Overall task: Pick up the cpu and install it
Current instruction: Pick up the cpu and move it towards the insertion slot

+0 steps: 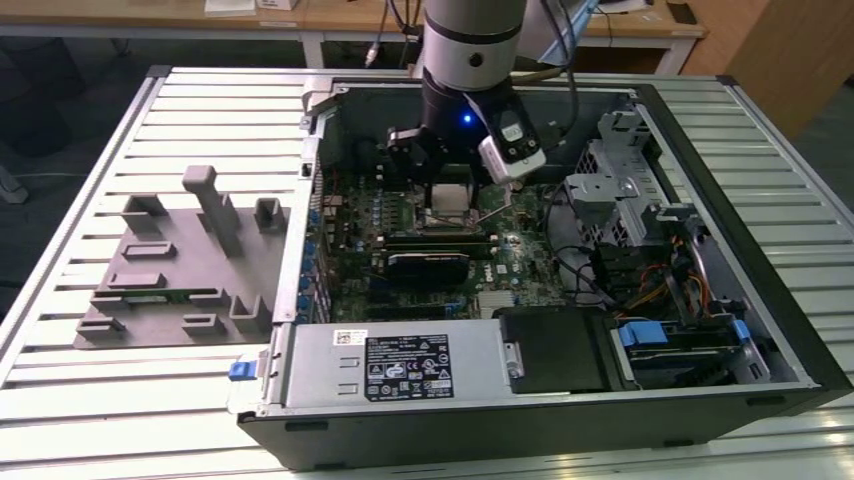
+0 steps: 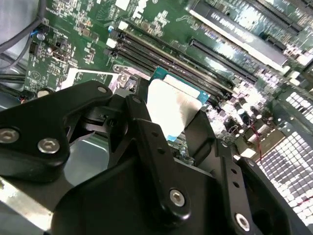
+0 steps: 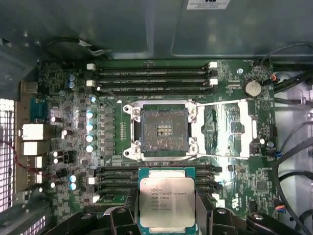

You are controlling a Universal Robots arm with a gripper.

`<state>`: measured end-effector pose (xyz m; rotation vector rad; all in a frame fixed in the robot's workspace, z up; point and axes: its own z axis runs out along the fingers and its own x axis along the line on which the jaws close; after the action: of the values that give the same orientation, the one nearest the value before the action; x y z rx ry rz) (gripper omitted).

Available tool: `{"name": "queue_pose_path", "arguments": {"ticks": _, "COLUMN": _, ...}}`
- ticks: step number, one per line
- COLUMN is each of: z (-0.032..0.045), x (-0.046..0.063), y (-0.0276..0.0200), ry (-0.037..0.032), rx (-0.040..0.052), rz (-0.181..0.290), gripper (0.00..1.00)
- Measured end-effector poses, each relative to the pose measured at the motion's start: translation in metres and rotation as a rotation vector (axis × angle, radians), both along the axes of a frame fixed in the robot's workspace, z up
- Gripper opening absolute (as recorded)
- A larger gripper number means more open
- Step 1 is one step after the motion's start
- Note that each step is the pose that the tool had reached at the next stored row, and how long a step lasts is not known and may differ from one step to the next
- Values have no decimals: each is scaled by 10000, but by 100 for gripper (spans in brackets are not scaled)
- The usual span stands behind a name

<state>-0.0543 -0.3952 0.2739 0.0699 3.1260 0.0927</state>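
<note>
In both wrist views my gripper [image 3: 167, 218] is shut on the cpu [image 3: 167, 200], a flat square chip with a silvery top and a green rim. Black fingers [image 3: 121, 217] press on two opposite edges. The cpu [image 2: 171, 108] hangs level above the green motherboard [image 3: 63, 105], over the memory slots [image 3: 151, 172] beside the socket. The socket [image 3: 164, 129] lies bare, its metal load plate [image 3: 228, 129] flipped open to one side. In the exterior view the gripper [image 1: 451, 178] reaches down into the open computer case [image 1: 667, 130] over the socket area.
Around the motherboard are a power supply [image 1: 387, 365], a black drive bay [image 1: 561, 348], a metal drive cage [image 1: 607, 190] and bundled cables [image 1: 634, 275]. A grey fixture block [image 1: 180, 265] with upright posts lies on the slatted table [image 1: 80, 150] at the exterior view's left.
</note>
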Motion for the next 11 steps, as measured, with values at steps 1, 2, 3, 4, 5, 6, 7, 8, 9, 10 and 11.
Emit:
{"name": "queue_pose_path", "arguments": {"ticks": 1, "z": -19, "x": 2, "y": 36, "ry": -1, "rx": 0, "rz": 1, "gripper": 54}}
{"name": "queue_pose_path", "arguments": {"ticks": 2, "z": -28, "x": 2, "y": 54, "ry": -1, "rx": 2, "rz": 1, "gripper": 54}}
{"name": "queue_pose_path", "arguments": {"ticks": 3, "z": -36, "x": 3, "y": 72, "ry": 0, "rx": 1, "rz": 0, "gripper": 54}}
{"name": "queue_pose_path", "arguments": {"ticks": 4, "z": -44, "x": 4, "y": 92, "ry": 0, "rx": 0, "rz": 0, "gripper": 54}}
{"name": "queue_pose_path", "arguments": {"ticks": 5, "z": -61, "x": 6, "y": 133, "ry": 0, "rx": 1, "rz": 0, "gripper": 54}}
{"name": "queue_pose_path", "arguments": {"ticks": 6, "z": -70, "x": 7, "y": 155, "ry": 0, "rx": 1, "rz": 0, "gripper": 54}}
{"name": "queue_pose_path", "arguments": {"ticks": 7, "z": -79, "x": 8, "y": 175, "ry": 1, "rx": 0, "rz": 0, "gripper": 54}}
{"name": "queue_pose_path", "arguments": {"ticks": 8, "z": -87, "x": 9, "y": 193, "ry": 2, "rx": -3, "rz": 0, "gripper": 54}}
{"name": "queue_pose_path", "arguments": {"ticks": 9, "z": -97, "x": 10, "y": 211, "ry": 3, "rx": -6, "rz": -1, "gripper": 54}}
{"name": "queue_pose_path", "arguments": {"ticks": 10, "z": -106, "x": 12, "y": 229, "ry": 4, "rx": -12, "rz": 0, "gripper": 54}}
{"name": "queue_pose_path", "arguments": {"ticks": 11, "z": -116, "x": 14, "y": 248, "ry": 6, "rx": -21, "rz": 0, "gripper": 54}}
